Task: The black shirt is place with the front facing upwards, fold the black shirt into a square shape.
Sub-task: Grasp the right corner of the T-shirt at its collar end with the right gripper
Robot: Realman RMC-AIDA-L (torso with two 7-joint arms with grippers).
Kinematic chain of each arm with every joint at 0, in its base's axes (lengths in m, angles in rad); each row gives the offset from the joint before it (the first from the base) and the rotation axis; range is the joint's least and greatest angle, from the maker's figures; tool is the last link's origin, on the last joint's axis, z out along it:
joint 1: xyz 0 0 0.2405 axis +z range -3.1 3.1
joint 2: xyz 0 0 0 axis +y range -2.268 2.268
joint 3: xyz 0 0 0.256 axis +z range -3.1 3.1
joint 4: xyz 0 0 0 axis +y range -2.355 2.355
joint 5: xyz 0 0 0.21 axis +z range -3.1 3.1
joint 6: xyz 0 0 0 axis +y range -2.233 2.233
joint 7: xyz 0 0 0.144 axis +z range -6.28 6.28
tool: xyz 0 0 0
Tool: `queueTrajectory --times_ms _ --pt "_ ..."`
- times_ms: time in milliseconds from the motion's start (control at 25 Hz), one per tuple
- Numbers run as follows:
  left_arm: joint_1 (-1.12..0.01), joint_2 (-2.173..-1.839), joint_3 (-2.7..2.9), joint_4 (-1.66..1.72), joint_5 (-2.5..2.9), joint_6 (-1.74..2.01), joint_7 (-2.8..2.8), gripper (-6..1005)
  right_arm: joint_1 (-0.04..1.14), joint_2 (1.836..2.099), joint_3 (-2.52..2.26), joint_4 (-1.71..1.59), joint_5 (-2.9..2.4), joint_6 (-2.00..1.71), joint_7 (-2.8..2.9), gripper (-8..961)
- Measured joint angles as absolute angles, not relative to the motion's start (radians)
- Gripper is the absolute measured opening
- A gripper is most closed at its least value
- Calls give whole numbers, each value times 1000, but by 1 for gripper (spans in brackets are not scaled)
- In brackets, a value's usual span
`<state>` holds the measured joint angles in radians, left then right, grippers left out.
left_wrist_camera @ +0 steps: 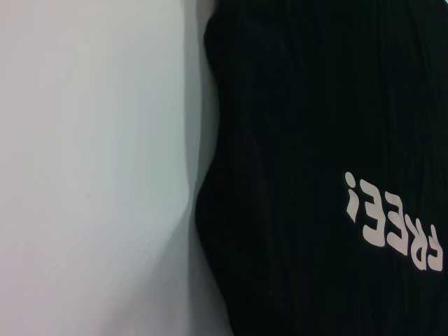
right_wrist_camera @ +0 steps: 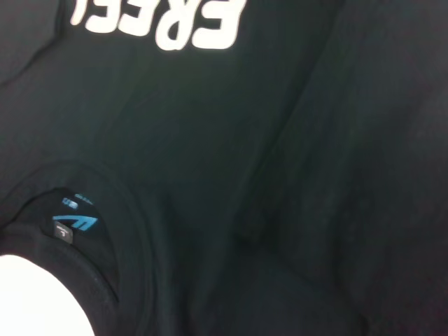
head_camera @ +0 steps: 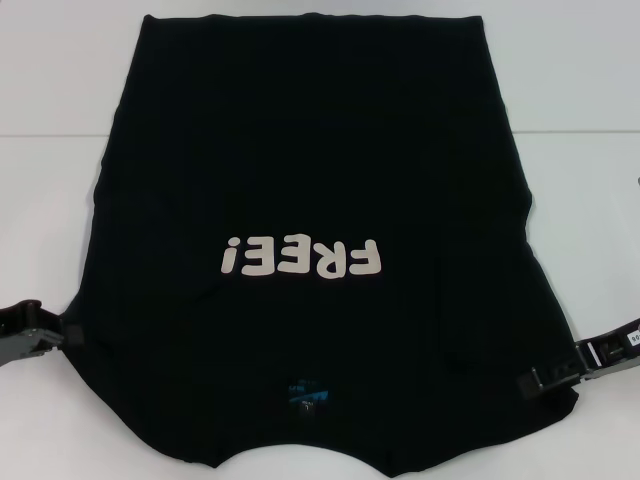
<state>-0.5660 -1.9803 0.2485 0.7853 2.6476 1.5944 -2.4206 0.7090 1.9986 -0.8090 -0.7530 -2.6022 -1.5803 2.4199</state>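
The black shirt (head_camera: 300, 150) lies flat and front up on the white table (head_camera: 60, 80), collar toward me and hem at the far side. Its off-white "FREE!" lettering (head_camera: 303, 258) reads upside down, and the blue neck label (head_camera: 305, 392) shows in the collar. My left gripper (head_camera: 45, 335) sits low at the shirt's near-left edge, by the shoulder. My right gripper (head_camera: 540, 381) rests over the near-right shoulder cloth. The left wrist view shows the shirt's side edge (left_wrist_camera: 210, 210) against the table. In the right wrist view, the collar, label (right_wrist_camera: 73, 220) and a crease in the cloth (right_wrist_camera: 280, 175) fill the frame.
White tabletop (left_wrist_camera: 84, 140) surrounds the shirt on the left, right and far sides. A seam line crosses the table (head_camera: 580, 130) behind the shirt's middle. The shirt's near edge stays just inside the head view at the bottom.
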Motion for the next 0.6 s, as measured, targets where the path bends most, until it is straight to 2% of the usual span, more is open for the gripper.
queueTrajectory --times_ms 600 --pt "-569 -1980 248 785 2648 1592 -2421 28 715 2002 -814 -753 -2639 -1584 2424 681"
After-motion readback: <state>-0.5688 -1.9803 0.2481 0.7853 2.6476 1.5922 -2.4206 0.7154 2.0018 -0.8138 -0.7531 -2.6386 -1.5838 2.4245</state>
